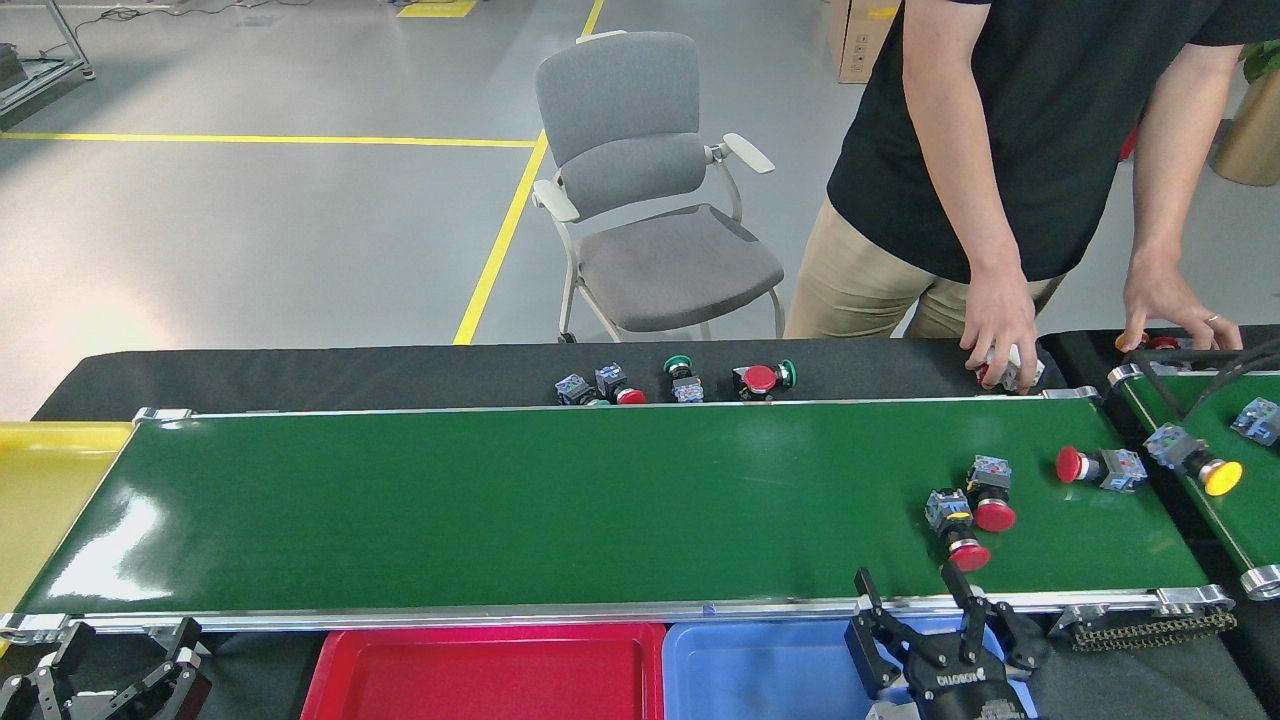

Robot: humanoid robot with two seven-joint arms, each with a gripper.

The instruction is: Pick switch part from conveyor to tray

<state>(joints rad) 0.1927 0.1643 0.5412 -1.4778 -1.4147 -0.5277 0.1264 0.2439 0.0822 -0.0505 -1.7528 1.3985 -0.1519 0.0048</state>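
You have three switch parts riding on the conveyor (560,500), all at its right end. Two red-capped ones lie side by side, touching or nearly so: the near switch part (955,525) with its red cap toward the near rail, and its neighbour switch part (988,493) just beyond and to the right. A third switch part (1092,467) lies further right, on its side, red cap pointing left.

Your right gripper (918,592) sits at the near rail, just in front of that pair, fingers spread wide and pointing up toward the belt, with nothing between them. It hangs over the right end of the blue tray (760,670). The red tray (480,670) lies beside it to the left; it looks bare, while a white part lies in the blue one.

Your left gripper (110,680) is low in the near left corner, below the belt's end; its fingers look parted and hold nothing.

Beyond the far rail, on the black surface (300,375), a cluster of small buttons (675,382) rests in a row. A person's hand (995,335) is down on a white part (1012,372) at the far right corner; the other hand (1170,310) rests by the smaller belt (1230,500), which carries a yellow-capped switch (1195,462). A grey chair (650,190) stands behind, and a yellow tray (40,490) sits at the belt's left end
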